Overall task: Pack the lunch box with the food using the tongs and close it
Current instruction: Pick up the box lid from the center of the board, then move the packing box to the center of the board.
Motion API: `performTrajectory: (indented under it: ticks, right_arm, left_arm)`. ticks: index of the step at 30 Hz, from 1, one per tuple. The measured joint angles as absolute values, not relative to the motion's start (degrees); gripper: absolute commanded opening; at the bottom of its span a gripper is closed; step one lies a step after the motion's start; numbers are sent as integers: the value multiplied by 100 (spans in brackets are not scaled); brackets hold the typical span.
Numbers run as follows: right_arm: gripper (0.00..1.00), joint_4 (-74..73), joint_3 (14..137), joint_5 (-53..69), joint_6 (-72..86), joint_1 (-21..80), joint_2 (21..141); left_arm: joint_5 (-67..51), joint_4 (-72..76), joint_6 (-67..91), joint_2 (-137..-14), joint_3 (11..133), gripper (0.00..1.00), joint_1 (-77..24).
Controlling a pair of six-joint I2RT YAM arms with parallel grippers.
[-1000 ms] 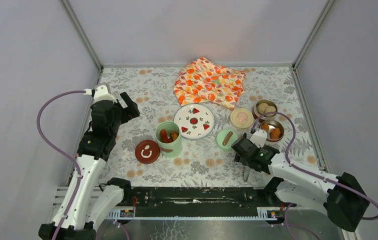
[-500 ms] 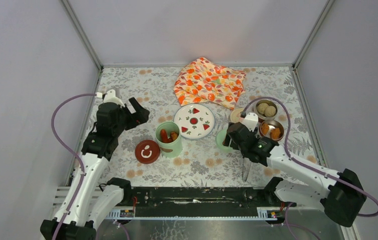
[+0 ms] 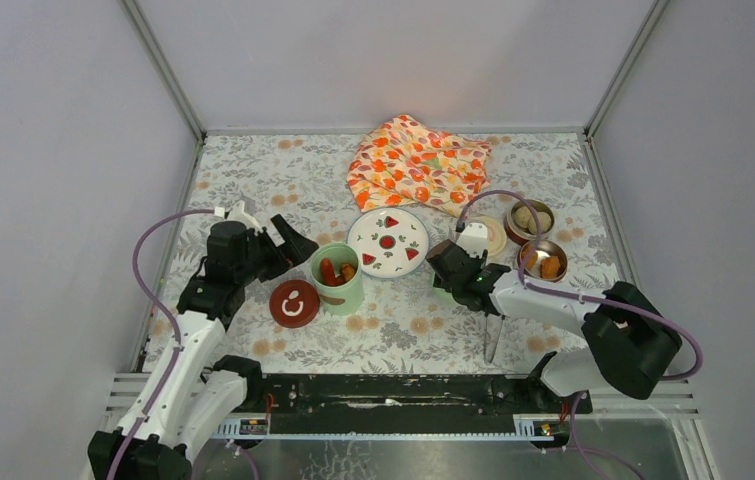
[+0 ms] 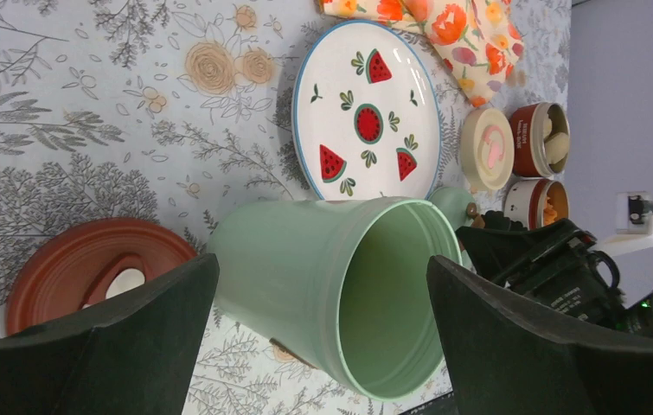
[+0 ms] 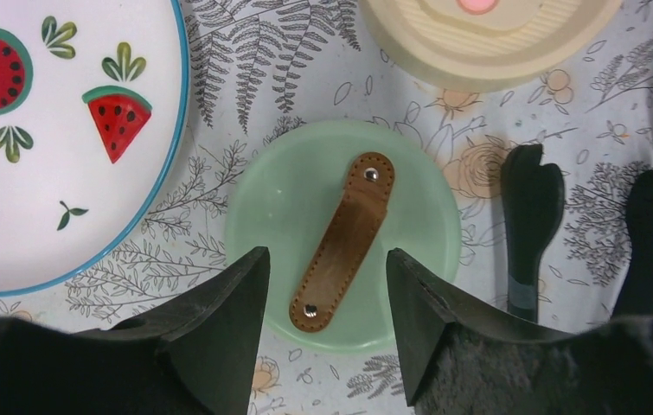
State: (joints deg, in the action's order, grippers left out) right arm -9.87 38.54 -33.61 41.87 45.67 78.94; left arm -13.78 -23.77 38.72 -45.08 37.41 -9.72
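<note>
The tall mint-green pot (image 3: 337,280) of the lunch box stands upright with orange-red food (image 3: 336,270) inside. My left gripper (image 3: 296,245) is open just to its left; in the left wrist view the pot (image 4: 305,277) sits between the wide-apart fingers, untouched. My right gripper (image 5: 324,259) hovers open over the green lid (image 5: 342,233), its fingers either side of the lid's brown strap (image 5: 342,246). The tongs (image 3: 493,338) lie on the table, tips (image 5: 530,216) right of the lid. Two steel bowls hold beige balls (image 3: 531,216) and orange chunks (image 3: 547,265).
The dark red lid (image 3: 294,303) lies left of the green pot. A white watermelon-print plate (image 3: 387,242) sits in the middle, with a cream lid (image 3: 490,236) to its right. The orange flowered cloth (image 3: 418,165) is at the back.
My left gripper has swung right and down towards the green pot. My right gripper has moved left over the green lid and its jaws have narrowed a little.
</note>
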Motion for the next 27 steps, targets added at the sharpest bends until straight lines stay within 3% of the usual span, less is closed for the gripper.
performTrajectory:
  ticks: [7, 15, 27]
  right_arm:
    - [40, -609, 3850, -3358, 4222, 4545, 8261]
    - [8, -521, 3826, -3345, 4209, 4534, 8259]
    - [5, -1066, 3979, -3028, 3341, 4534, 6934]
  left_arm:
    - [-1614, -1988, 4115, -4678, 3548, 99, -1059]
    - [-1695, -1621, 4322, -4864, 3417, 98, -1516]
    - [-1675, -1116, 4753, -4998, 3249, 98, -2204]
